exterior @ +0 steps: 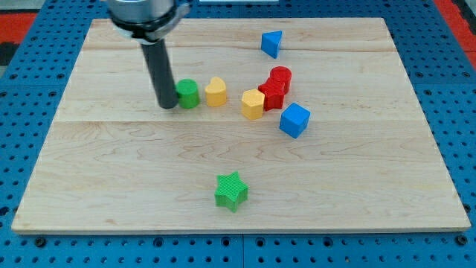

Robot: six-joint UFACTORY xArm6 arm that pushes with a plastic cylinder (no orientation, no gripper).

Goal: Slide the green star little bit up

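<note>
Camera view: my tip (pixel 167 105) stands on the wooden bench (pixel 111 171) in the upper left part of the board, touching or just beside the left side of the green cylinder (pixel 187 94). There is no hand on this arm, only the dark rod, so nothing is clenched, released or grasped; the rod simply rests its end on the wood.

The green star (pixel 231 190), the task's thing, lies alone near the view's bottom, a little left of centre, well apart from my tip and from every other block. Nothing touches it.

To the view's right of the green cylinder sit a yellow block (pixel 216 92) with a rounded top, then a second yellow block (pixel 253 104), then 2 red blocks: a red cylinder (pixel 280 76) and a red block (pixel 272 94) pressed together, the second yellow one touching the red pair. A blue cube (pixel 294 120) lies just below and right of them, and a blue triangular block (pixel 272 43) sits near the view's top.

As I judge it, the task has not begun: the star looks untouched. What is left is all of it: bring my tip down past the star to its lower side, then push it a short way toward the view's top, stopping well short of the cluster.
</note>
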